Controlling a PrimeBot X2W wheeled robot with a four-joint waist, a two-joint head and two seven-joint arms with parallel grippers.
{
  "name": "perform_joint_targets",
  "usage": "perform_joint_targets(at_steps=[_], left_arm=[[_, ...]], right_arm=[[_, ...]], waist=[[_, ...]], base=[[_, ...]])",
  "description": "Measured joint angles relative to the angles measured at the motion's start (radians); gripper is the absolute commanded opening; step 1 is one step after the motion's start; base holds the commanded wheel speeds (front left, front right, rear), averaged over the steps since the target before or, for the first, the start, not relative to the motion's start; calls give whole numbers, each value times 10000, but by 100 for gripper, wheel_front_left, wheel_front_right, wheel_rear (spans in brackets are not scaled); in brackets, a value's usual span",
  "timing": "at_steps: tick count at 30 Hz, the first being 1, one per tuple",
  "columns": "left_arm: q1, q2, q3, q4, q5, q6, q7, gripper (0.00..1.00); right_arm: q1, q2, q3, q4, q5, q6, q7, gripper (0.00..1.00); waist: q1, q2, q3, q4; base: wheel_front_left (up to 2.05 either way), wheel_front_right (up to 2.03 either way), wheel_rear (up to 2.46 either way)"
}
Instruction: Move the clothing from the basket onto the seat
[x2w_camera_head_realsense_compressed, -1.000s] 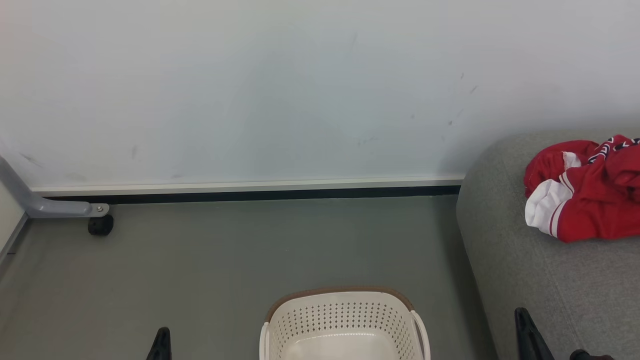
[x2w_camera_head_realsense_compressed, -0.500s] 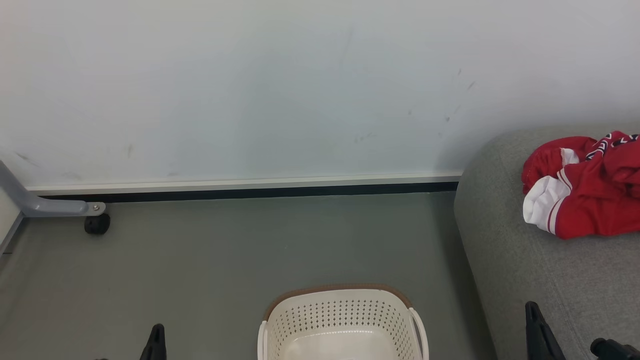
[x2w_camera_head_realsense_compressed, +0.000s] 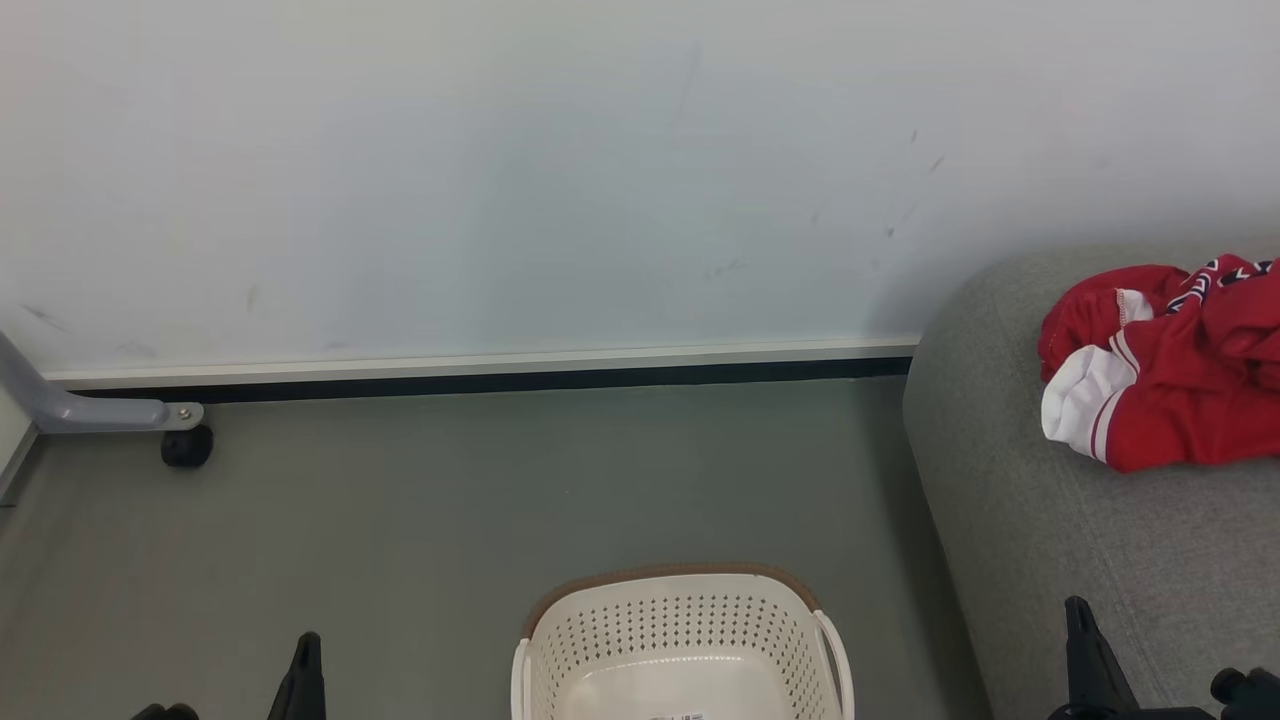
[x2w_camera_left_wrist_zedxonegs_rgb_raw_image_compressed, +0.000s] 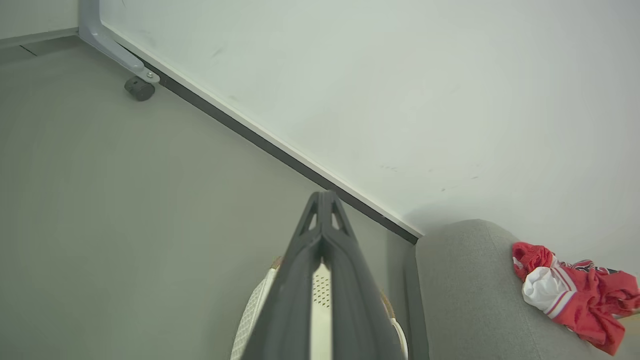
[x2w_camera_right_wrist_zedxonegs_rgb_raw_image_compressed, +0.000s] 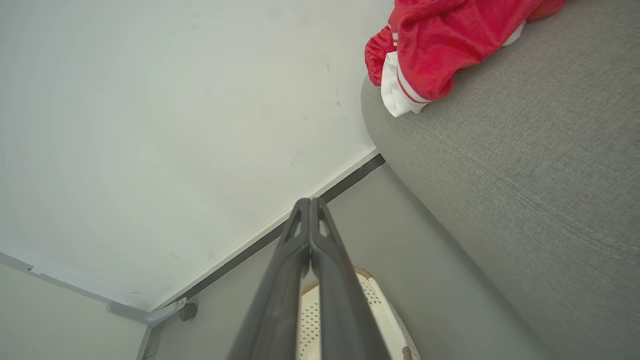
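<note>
The left claw (x2w_camera_left_wrist_zedxonegs_rgb_raw_image_compressed: 324, 196) and the right claw (x2w_camera_right_wrist_zedxonegs_rgb_raw_image_compressed: 310, 201) are pressed shut on nothing and held low either side of the basket (x2w_camera_head_realsense_compressed: 680, 625), likely because nothing is left to lift. The clothing (x2w_camera_head_realsense_compressed: 1170, 390) is heaped on the sofa (x2w_camera_head_realsense_compressed: 1040, 560) near its rounded end; the basket's near half is cut off, so emptiness cannot be confirmed.
</note>
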Motion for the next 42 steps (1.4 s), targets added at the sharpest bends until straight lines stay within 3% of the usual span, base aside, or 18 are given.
perform_joint_targets(at_steps=[42], left_arm=[[-1031,-579,1195,644,-5271,-1022,1490,0]], right_arm=[[-1208,378,-1427,1210,5877,1074,1446,0]], waist=[[-2,-1,232,-228]], base=[[0,0,0]])
